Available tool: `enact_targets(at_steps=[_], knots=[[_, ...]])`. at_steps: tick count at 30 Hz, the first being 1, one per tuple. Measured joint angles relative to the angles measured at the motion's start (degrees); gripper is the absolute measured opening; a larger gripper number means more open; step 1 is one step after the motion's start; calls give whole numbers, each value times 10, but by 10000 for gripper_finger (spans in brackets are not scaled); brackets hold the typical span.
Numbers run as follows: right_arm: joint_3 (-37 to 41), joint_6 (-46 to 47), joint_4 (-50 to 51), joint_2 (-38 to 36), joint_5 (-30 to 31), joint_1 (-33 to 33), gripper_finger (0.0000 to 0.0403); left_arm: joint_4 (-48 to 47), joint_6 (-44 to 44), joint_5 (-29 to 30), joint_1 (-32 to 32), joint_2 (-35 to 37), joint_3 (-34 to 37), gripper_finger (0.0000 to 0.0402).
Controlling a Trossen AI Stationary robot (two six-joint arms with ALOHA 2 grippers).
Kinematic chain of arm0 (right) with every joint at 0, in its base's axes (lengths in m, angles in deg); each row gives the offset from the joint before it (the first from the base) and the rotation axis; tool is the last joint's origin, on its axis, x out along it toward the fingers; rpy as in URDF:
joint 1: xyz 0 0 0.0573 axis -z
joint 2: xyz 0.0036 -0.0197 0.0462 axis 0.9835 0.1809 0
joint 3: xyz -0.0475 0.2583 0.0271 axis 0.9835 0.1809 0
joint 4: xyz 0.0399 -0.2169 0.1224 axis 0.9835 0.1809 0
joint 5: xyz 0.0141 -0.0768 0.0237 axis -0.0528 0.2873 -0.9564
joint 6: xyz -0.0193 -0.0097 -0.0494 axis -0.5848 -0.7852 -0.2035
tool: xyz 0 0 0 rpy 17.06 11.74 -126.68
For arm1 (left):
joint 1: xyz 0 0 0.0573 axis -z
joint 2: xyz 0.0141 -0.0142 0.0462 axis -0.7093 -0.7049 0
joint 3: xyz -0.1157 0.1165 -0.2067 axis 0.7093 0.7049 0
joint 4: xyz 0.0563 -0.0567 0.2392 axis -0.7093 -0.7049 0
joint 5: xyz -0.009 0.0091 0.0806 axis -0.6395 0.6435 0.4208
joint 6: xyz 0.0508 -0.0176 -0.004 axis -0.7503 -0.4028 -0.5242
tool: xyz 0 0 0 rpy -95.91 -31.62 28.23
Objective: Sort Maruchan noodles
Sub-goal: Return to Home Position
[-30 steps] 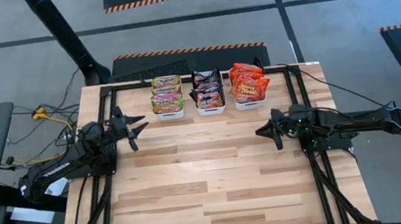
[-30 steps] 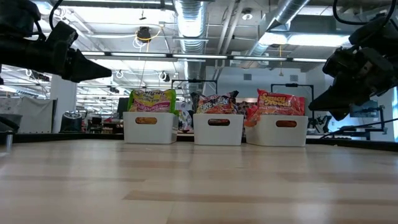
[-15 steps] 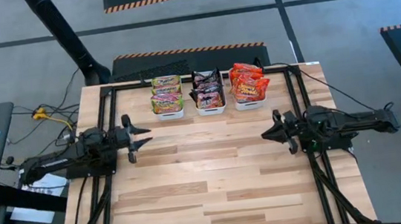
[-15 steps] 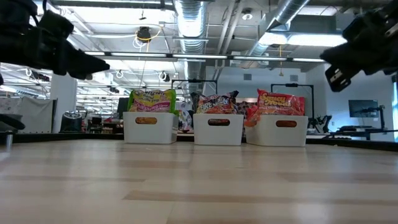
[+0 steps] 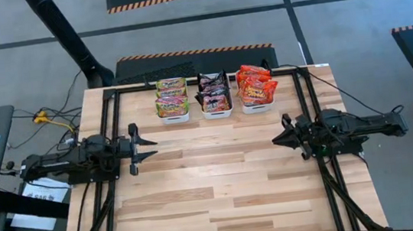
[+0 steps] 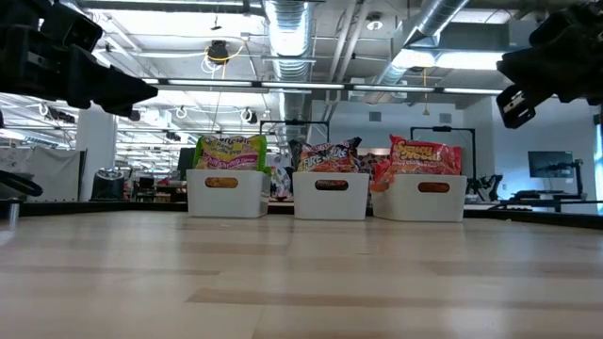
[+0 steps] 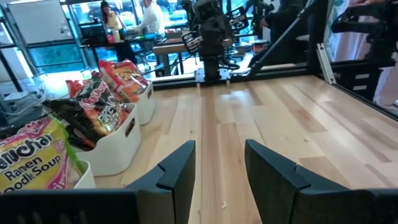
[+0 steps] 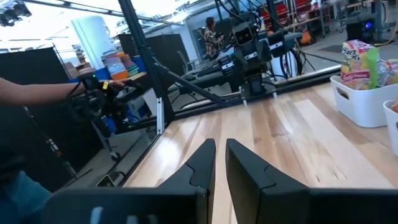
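Left gripper (image 5: 148, 146): held level well above the table's (image 5: 223, 198) left side, well apart from the bins. Fingers (image 7: 177, 171) are standing partly open, holding nothing.
Right gripper (image 5: 279, 137): sitting at the mirror spot on the right side. Fingers (image 8: 202, 165) are nearly together with a thin gap showing, and it is carrying nothing.
Green noodles (image 5: 171, 98): standing in the left bin (image 5: 174, 120).
Black noodles (image 5: 213, 92): standing in the middle bin (image 5: 217, 116).
Orange noodles (image 5: 256, 84): standing in the right bin (image 5: 258, 110).
Loose packets: none showing on the wood.
Status: sorting is looking done, one colour per bin. I'm reading this as the parking step for both arms.
Risk 1: packets are poking well above the rims in the low view. The orange stack is leaning toward the middle bin, so a jolt to the table could be tipping one out or across.
Risk 2: both arms are lying close along the black frame rails (image 5: 323, 184), so folding lower could be clipping a rail or pinching the cabling there.
Risk 3: a person's arm (image 8: 37, 92) is showing beyond the table edge in the right wrist view. Any wide swing while parking is asking for contact.
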Motion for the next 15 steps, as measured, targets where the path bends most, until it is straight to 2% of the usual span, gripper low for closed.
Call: enact_targets(at_steps=[15], knots=[[0,0,0,0,0,-8,63,0,0,0,0,0,0,129]])
